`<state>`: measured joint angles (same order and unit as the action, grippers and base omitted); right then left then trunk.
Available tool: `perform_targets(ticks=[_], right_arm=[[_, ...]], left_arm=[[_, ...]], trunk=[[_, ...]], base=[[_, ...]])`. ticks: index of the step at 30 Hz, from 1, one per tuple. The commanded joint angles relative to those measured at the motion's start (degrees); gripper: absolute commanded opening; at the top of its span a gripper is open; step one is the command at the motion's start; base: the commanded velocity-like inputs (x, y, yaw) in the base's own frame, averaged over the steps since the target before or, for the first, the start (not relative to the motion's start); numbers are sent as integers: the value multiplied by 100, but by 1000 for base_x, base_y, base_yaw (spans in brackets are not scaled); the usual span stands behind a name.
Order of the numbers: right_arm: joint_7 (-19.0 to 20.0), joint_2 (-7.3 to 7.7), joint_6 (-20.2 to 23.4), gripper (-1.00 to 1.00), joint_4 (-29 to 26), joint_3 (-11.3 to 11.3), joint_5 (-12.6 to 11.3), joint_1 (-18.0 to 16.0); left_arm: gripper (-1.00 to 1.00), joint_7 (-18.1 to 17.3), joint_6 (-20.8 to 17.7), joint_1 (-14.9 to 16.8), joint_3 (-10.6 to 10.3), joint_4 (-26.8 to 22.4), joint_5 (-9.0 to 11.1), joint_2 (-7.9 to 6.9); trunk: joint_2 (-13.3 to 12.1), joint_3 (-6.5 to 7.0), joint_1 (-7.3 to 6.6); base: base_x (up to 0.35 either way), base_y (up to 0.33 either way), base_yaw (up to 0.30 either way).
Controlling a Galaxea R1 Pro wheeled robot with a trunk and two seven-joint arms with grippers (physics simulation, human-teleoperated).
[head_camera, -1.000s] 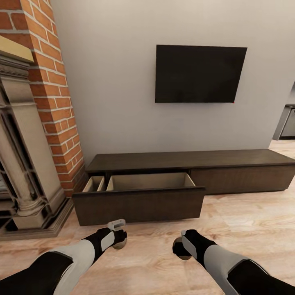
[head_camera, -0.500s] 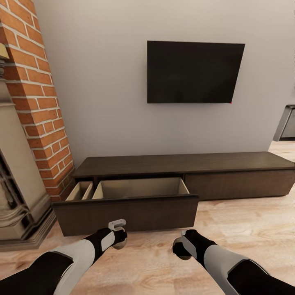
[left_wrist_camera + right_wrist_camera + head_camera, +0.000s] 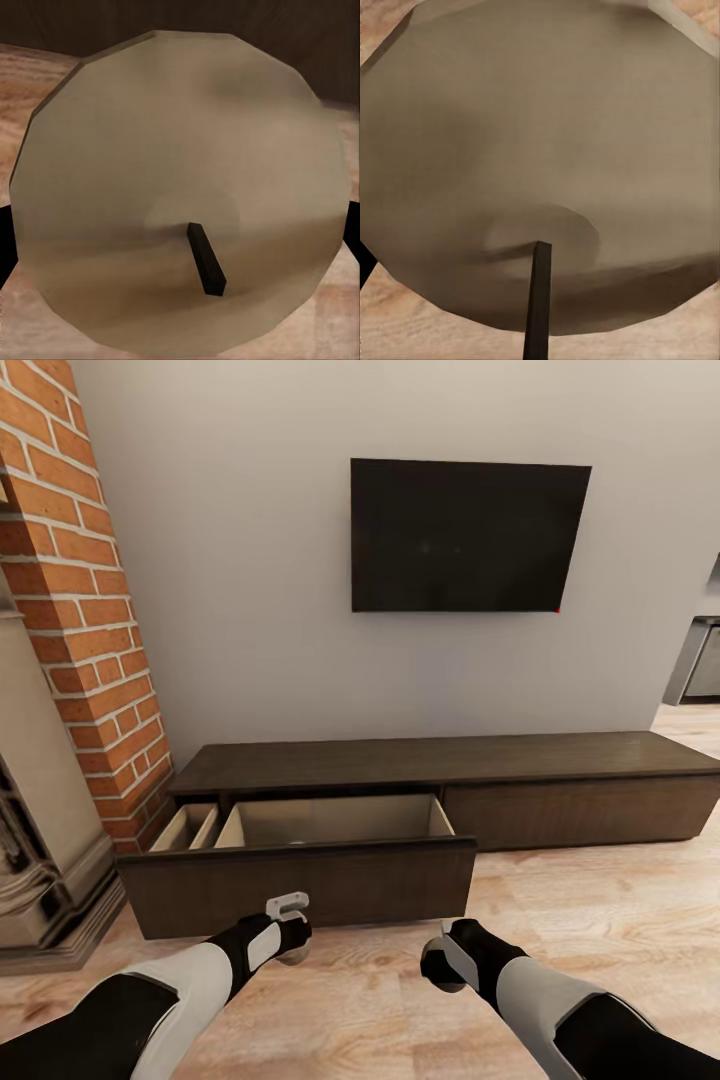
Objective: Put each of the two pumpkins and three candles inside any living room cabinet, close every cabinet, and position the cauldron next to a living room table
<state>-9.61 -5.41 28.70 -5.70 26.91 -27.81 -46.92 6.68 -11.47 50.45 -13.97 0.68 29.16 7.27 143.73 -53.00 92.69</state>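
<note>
The cabinet (image 3: 560,760) runs low and dark brown along the wall ahead. Its left drawer (image 3: 300,882) is pulled out, showing a pale beige inside (image 3: 335,820) and a narrow side compartment (image 3: 185,828). My left gripper (image 3: 290,945) is shut on a candle (image 3: 180,187), a beige-grey stub with a dark wick (image 3: 206,259), held just in front of the drawer front. My right gripper (image 3: 445,968) is shut on another candle (image 3: 540,150), low over the floor in front of the drawer's right end. Pumpkins, cauldron and table are out of view.
A brick fireplace (image 3: 70,600) with a stone surround (image 3: 40,860) stands at the left, close to the open drawer. A black TV (image 3: 465,535) hangs on the wall above the cabinet. Light plank floor (image 3: 600,920) spreads to the right, towards a kitchen opening (image 3: 700,660).
The whole view has shifted: the cabinet and fireplace slid left and slightly nearer as the camera moved. Both arms keep the same pose, each still holding its candle.
</note>
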Motion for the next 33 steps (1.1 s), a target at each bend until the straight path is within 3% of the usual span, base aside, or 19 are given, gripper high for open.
perform_targets(ticks=[1,3,8,12,14,16,18,25,28,30,33], right_arm=[[-43,1,40,-100,-48,36,-58,-2],[-42,5,68,-100,-161,31,-58,-2],[-36,19,714,-100,-609,9,-63,-11],[-8,22,1754,-100,-940,-13,-79,-42],[-4,22,1887,-100,-1003,-15,-81,-56],[-11,23,2050,-100,-1094,-18,-87,-164],[-17,23,2116,-100,-1118,-19,-94,-296],[-15,23,2960,-100,-1201,-40,-120,-897],[-20,23,3101,-100,-1225,-46,-168,-1164],[-26,23,3130,-100,-1229,-46,-307,-1328],[-51,18,3130,-100,-1201,-46,-835,-1709]], left_arm=[[-100,13,-25,7,-51,-2,55,2],[-100,11,-94,8,-52,-41,55,2],[-100,14,-1038,9,-47,-727,49,-10],[-100,21,-2436,9,-28,-1903,40,-52],[-100,25,-2744,9,-24,-2191,39,-69],[-100,31,-3373,9,-15,-2811,38,-97],[-100,37,-3666,9,-12,-3045,37,-105],[-100,41,-4416,25,-2,-3263,37,-109],[-100,43,-4572,48,-1,-3255,37,-107],[-100,43,-4612,56,-1,-3208,37,-109],[-100,43,-4646,123,0,-2824,44,-124]], trunk=[[3,-6,-1],[3,-6,-1],[3,-6,-1],[3,-6,-1],[3,-6,-1],[3,-6,-1],[3,-6,-1],[3,-6,-1],[3,-6,-1],[3,-6,-1],[3,-6,-1]], base=[[0,0,0],[0,0,0],[0,0,0],[0,0,0],[0,0,0],[0,0,0],[0,0,0],[0,0,0],[0,0,0],[0,0,0],[0,0,0]])
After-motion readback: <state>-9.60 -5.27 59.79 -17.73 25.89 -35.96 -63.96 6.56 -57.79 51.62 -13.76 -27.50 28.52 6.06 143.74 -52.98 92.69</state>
